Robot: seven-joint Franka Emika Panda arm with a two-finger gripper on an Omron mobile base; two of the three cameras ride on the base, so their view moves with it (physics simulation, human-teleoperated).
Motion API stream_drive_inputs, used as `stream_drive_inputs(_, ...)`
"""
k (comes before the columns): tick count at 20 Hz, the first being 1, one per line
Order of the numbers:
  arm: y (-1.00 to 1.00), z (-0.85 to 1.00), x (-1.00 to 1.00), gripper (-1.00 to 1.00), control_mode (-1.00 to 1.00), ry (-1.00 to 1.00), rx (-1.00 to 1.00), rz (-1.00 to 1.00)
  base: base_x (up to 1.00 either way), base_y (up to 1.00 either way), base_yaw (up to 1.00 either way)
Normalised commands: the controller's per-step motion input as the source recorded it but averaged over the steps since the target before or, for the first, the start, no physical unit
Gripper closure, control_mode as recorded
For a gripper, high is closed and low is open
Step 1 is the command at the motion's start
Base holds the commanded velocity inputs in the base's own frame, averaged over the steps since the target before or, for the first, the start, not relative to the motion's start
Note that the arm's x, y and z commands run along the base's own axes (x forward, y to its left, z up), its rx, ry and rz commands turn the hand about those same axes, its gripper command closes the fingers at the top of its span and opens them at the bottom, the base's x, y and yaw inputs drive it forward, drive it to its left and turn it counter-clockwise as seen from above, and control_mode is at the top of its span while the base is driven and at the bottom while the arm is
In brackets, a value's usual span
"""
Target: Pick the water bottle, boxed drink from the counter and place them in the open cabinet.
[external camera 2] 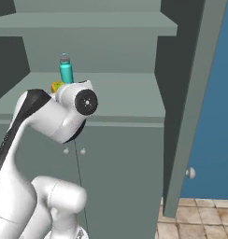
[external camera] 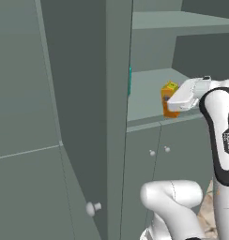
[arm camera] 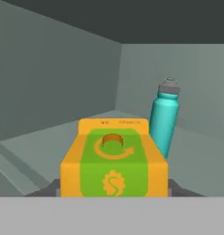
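The boxed drink (arm camera: 114, 160), an orange carton with a green gabled top, stands upright low over the front of the open cabinet's middle shelf (external camera: 144, 93). My gripper (arm camera: 114, 189) is shut on it, one dark fingertip (arm camera: 53, 187) at each side. From the left base camera the white hand (external camera: 184, 96) reaches in from the right onto the carton (external camera: 169, 98). The teal water bottle (arm camera: 164, 121) stands upright on the same shelf, just behind and right of the carton. In the right base view the bottle (external camera 2: 66, 70) rises above my wrist, with a sliver of the carton (external camera 2: 56, 87) beside it.
The cabinet's open door (external camera: 83, 117) with its round knob (external camera: 93, 207) stands close on the left. In the right base view a second open door (external camera 2: 195, 93) lies to the right, before a blue wall (external camera 2: 223, 116). Another shelf (external camera 2: 92, 23) sits above; closed lower doors (external camera: 158, 154) sit below.
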Motion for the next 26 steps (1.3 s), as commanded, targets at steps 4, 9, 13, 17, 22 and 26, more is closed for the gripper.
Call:
stream_drive_inputs(4, -0.04, -0.07, 0.61, 1.00, -1.00, 0.00, 0.01, -0.22, 0.00, 0.00, 0.00)
stream_drive_inputs(9, -0.09, -0.16, 0.69, 1.00, -1.00, 0.00, 0.14, -0.13, 0.00, 0.00, 0.00)
stream_drive_inputs(13, -0.27, -0.20, 0.56, 1.00, -1.00, 0.00, 0.23, -0.01, 0.00, 0.00, 0.00)
stream_drive_inputs(17, -0.22, -0.19, 0.66, 1.00, -1.00, 0.00, 0.16, 0.00, 0.00, 0.00, 0.00)
stream_drive_inputs(22, -0.03, -0.10, 0.73, 1.00, -1.00, 0.00, 0.01, 0.00, 0.00, 0.00, 0.00)
stream_drive_inputs(26, 0.00, -0.20, 0.67, 1.00, -1.00, 0.00, 0.00, 0.00, 0.00, 0.00, 0.00)
